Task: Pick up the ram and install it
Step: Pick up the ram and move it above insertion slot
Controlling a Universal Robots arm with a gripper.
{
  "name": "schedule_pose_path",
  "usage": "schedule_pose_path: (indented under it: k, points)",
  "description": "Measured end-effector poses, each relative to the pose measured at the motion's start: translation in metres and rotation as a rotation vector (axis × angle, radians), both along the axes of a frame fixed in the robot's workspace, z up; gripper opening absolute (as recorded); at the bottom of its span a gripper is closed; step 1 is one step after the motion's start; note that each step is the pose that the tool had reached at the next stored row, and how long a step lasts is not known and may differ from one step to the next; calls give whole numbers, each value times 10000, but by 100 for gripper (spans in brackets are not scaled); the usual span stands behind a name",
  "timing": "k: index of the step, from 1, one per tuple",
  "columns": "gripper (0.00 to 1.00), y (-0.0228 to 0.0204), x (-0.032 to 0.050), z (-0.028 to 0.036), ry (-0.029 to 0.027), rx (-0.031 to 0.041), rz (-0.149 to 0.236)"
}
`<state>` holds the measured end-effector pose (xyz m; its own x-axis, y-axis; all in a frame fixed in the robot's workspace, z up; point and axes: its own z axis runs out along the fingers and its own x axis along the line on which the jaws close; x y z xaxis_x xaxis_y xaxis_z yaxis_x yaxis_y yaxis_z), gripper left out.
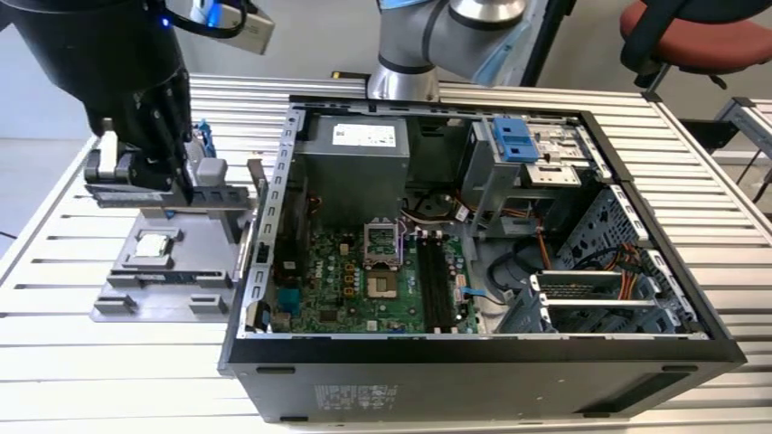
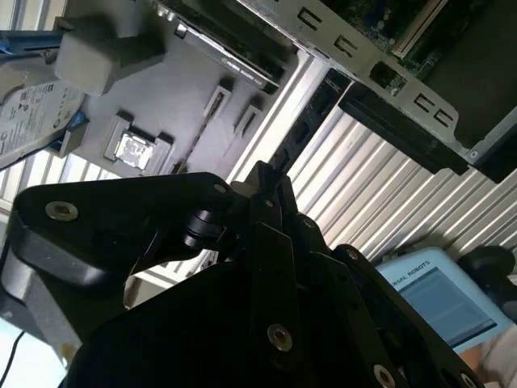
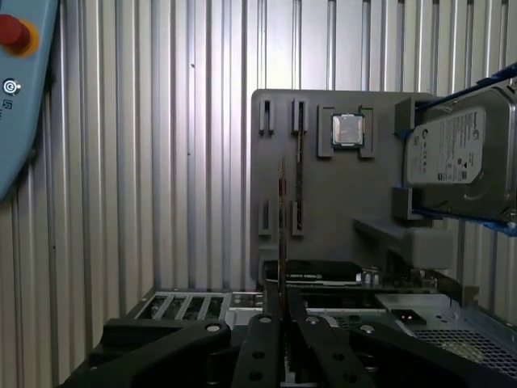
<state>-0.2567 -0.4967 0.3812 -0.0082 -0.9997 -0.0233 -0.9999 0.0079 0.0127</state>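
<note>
Clamping thin, dark green-black circuit-board ram [image 3: 281, 218] in black metal claw [image 3: 281, 305].
Pinched edge-on at narrow claw tip, over grey slotted plastic tray [image 3: 339, 202].

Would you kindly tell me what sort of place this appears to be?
Likely a robotics lab: a robot arm, an open computer case on a slatted metal table, and a grey parts fixture beside it.

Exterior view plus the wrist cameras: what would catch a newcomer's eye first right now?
The open computer case with its green motherboard sits in the middle of the exterior view. In the first wrist view, the black tool pinches a thin ram stick edge-on over the grey tray, which sits beside the case on the exterior view's left and carries a silver hard drive.
</note>
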Motion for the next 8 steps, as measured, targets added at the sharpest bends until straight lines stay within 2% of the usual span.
schedule_pose_path:
  k: [8]
  points:
    - [0, 4, 269, 0, 1, -1, 14]
